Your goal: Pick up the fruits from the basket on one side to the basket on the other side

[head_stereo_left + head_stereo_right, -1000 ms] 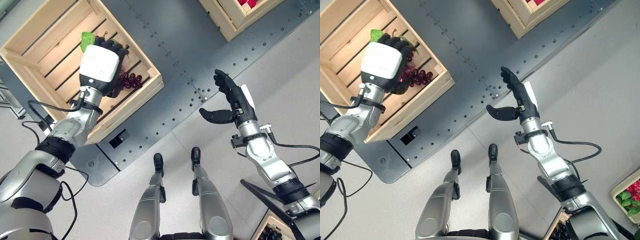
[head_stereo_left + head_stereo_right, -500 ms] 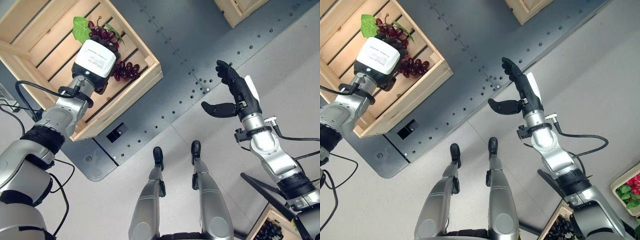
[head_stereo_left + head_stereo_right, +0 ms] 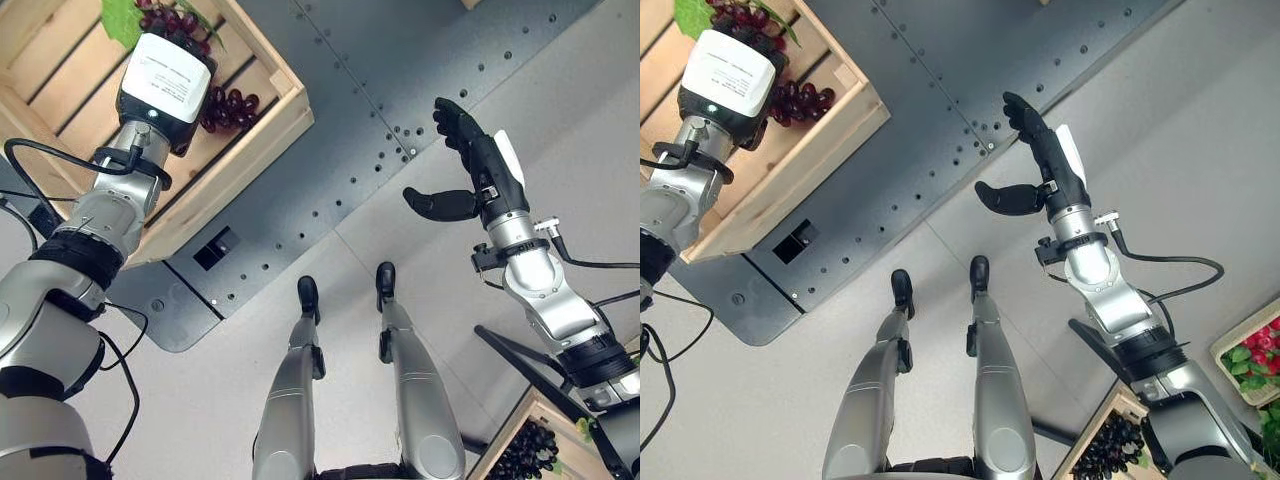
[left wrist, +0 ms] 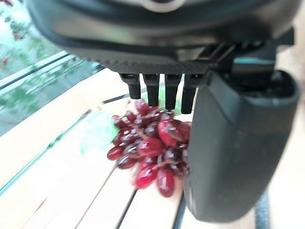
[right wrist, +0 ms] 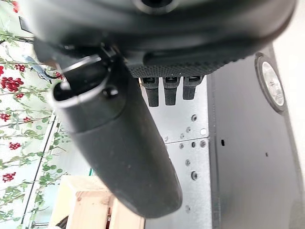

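Since a second ago the left hand (image 3: 160,75) has reached deeper into the wooden crate (image 3: 250,125) at upper left, fingers open over the red grapes (image 4: 150,150) lying on its slats beside a green leaf (image 4: 97,136). The right hand (image 3: 470,170) hangs open above the dark metal plate (image 3: 350,150), mid-right. Another crate of dark grapes (image 3: 525,455) sits lower right.

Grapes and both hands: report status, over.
Left hand over the wooden crate, fingers open over the red grapes. Right hand open above the grey plate, holding nothing. Nothing in the way.
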